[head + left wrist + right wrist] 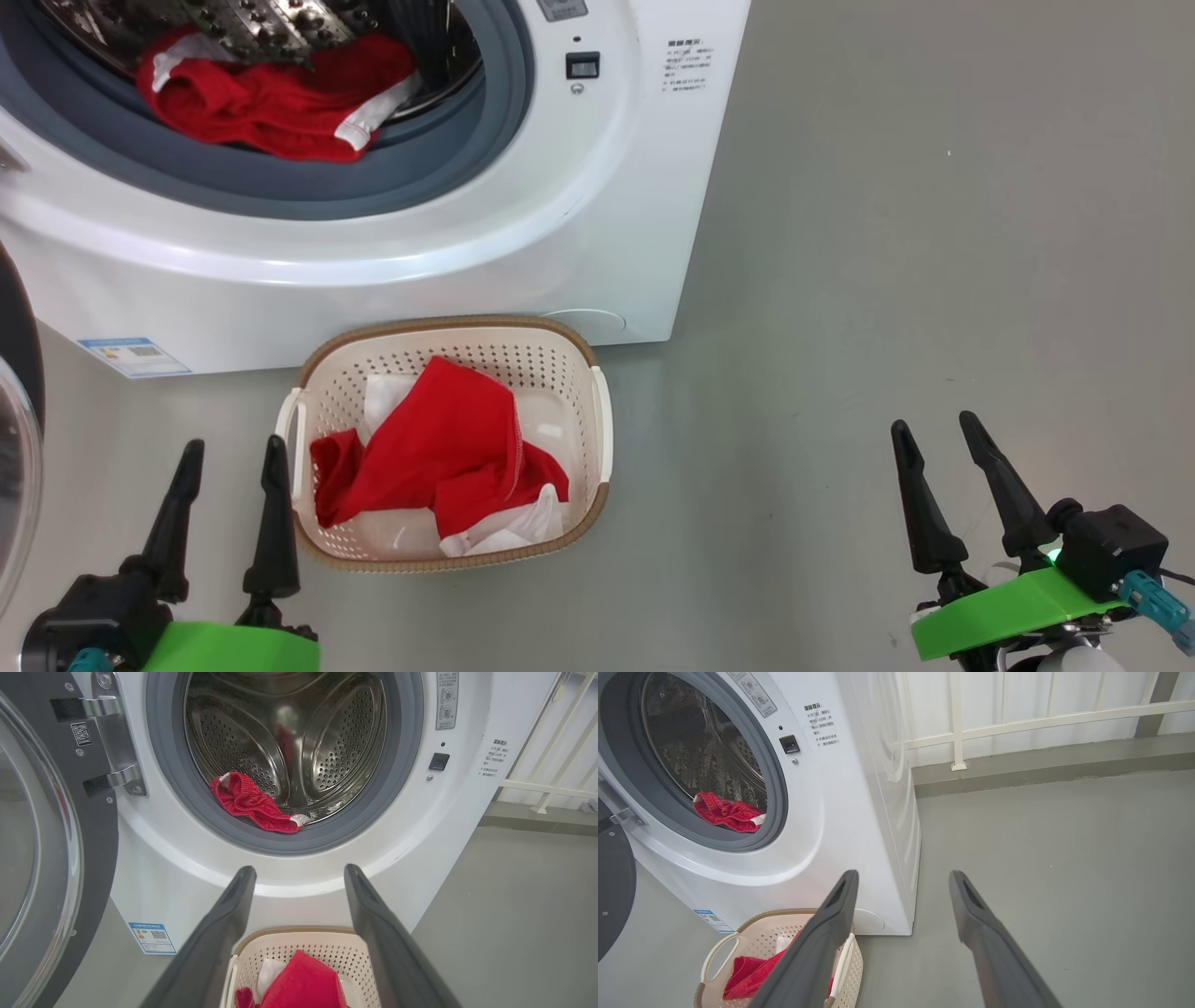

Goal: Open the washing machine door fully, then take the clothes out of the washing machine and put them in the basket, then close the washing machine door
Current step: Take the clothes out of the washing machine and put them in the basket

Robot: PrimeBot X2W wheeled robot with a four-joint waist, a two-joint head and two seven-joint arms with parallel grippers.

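The washing machine [597, 215] [187, 872] [850, 826] stands with its door [42, 849] [14, 439] [612, 882] swung wide to the left. A red garment with white trim [280, 103] [254, 805] [726, 814] lies at the drum's front lip on the grey ring. The cream basket [597, 411] [261, 952] [714, 956] sits on the floor before the machine, holding red and white clothes [448, 448]. My left gripper [233, 457] [299, 877] is open and empty just left of the basket. My right gripper [934, 429] [901, 879] is open and empty over bare floor at the right.
Grey floor [934, 233] stretches to the machine's right. A white railing [1017, 718] runs along a low kerb behind. A blue label [135, 355] sits at the machine's lower left corner.
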